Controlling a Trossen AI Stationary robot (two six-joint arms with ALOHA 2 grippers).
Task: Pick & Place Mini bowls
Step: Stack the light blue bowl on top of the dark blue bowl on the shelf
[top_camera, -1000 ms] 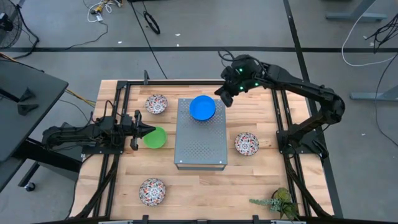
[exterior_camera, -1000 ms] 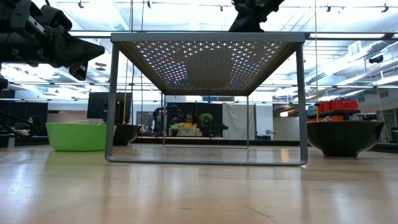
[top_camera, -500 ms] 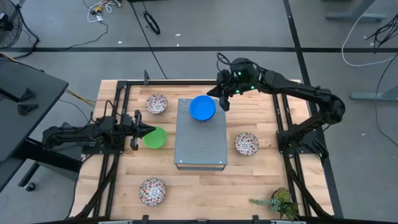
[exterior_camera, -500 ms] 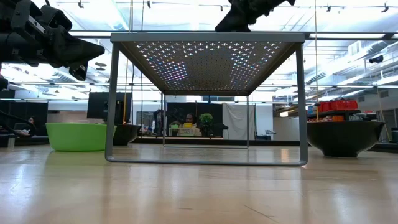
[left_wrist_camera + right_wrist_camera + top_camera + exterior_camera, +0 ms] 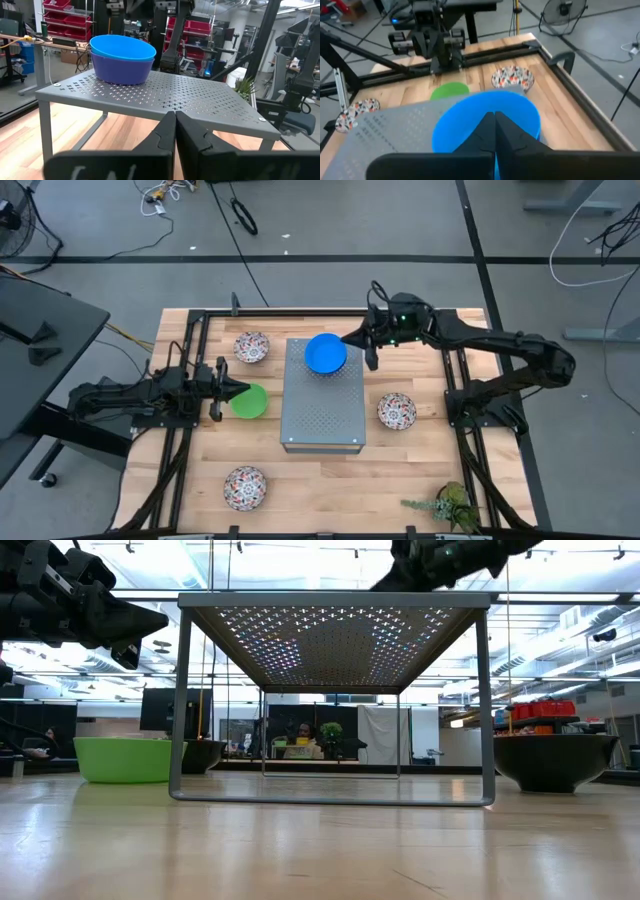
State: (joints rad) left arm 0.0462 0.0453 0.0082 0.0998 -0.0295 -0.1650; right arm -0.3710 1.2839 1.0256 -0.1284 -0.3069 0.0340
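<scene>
A bright blue mini bowl point(image 5: 325, 353) sits nested in a navy one point(image 5: 120, 72) on top of the grey perforated box point(image 5: 322, 415), near its far end. My right gripper point(image 5: 350, 340) is shut, its tips at the blue bowl's point(image 5: 470, 120) right rim, pointing toward the table's left. My left gripper point(image 5: 240, 391) is shut and holds nothing, level beside the green bowl point(image 5: 249, 401), which rests on the table left of the box. Three floral bowls stand on the wood: far left point(image 5: 251, 347), right point(image 5: 396, 411) and near left point(image 5: 244, 487). My right gripper's shut fingertips point(image 5: 494, 117) stand over the blue bowl's right rim point(image 5: 343, 348), coming in slanting from the table's right. I cannot tell whether they touch the rim. The bowl sits upright in the navy bowl on the box top.
Black frame rails point(image 5: 455, 390) run along the table's left and right sides. A small plant point(image 5: 445, 505) stands at the near right corner. The box top point(image 5: 200, 100) is bare on its near half, and bare wood lies in front of the box.
My right gripper has sunk toward the box top and tipped up from a slant to a shallower slant, its wrist coming toward the table's near edge. Its tips stay shut by the blue bowl's right rim. The bowls have not moved.
</scene>
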